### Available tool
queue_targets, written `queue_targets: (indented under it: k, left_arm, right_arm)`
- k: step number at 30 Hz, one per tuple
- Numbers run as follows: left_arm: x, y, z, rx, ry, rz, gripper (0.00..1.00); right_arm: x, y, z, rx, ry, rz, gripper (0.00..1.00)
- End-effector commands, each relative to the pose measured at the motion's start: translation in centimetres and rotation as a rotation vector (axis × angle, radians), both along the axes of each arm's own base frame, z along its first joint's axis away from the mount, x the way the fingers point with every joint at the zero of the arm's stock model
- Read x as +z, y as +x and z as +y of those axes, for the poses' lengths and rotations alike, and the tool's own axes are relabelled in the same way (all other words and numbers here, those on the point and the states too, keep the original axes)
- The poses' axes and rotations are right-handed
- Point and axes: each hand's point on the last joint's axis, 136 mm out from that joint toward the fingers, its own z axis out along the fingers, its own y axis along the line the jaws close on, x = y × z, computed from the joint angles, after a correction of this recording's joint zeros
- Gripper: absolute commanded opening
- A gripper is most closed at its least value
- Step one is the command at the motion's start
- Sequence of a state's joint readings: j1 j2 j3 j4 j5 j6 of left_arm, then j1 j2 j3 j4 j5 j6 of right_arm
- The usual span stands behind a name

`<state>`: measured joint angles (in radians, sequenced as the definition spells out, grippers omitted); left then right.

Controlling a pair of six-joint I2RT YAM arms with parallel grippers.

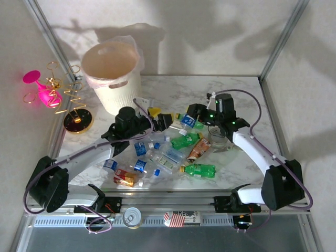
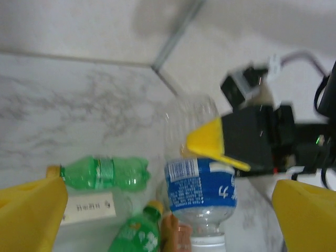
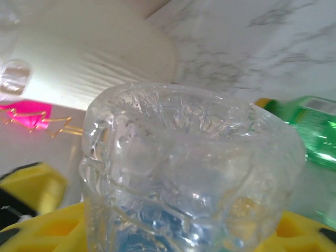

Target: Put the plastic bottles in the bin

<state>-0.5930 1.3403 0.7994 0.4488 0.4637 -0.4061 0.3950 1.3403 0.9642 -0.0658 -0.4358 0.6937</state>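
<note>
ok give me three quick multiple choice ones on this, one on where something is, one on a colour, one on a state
1. Where does the bin stand?
A far left of the table
B near right corner
C between the arm bases

2. Label colour on the bottle in the right jaws?
A red
B blue
C brown

3. The left jaws are:
A shut on a green bottle
B shut on a tin
C open, empty

Answers:
1 A, the top view shows it at the far left.
2 B, the left wrist view shows a blue label.
3 C, its yellow fingers stand wide apart, gripping nothing.
</note>
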Motion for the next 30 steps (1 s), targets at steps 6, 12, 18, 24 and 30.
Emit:
queue_targets:
  k: [6, 12, 18, 24, 30]
  left_arm:
    - [-1.6, -1.7, -3.8, -0.199, 0.074, 0.019, 1.0]
    - [-2.7, -1.5, -5.3, -0.235, 0.097, 0.042, 0.99]
    - [-3.3, -1.0, -6.0, -0.238, 0.11, 0.056, 0.98]
    - [-2.8, -0.6, -6.1, -0.225, 0.083, 0.055, 0.73]
    - [-2.6, -0.3, -5.6, -0.185, 0.08, 0.059, 0.58]
  right_arm:
    - [3.0, -0.8, 3.9, 0.147, 0.075, -0.089, 0.47]
    - [3.1, -1.0, 4.2, 0.153, 0.08, -0.096, 0.47]
    - [3.3, -1.3, 4.4, 0.161, 0.096, -0.099, 0.47]
    - [3.2, -1.3, 4.5, 0.163, 0.104, -0.1, 0.49]
    - [3.8, -1.0, 4.5, 0.148, 0.113, -0.117, 0.72]
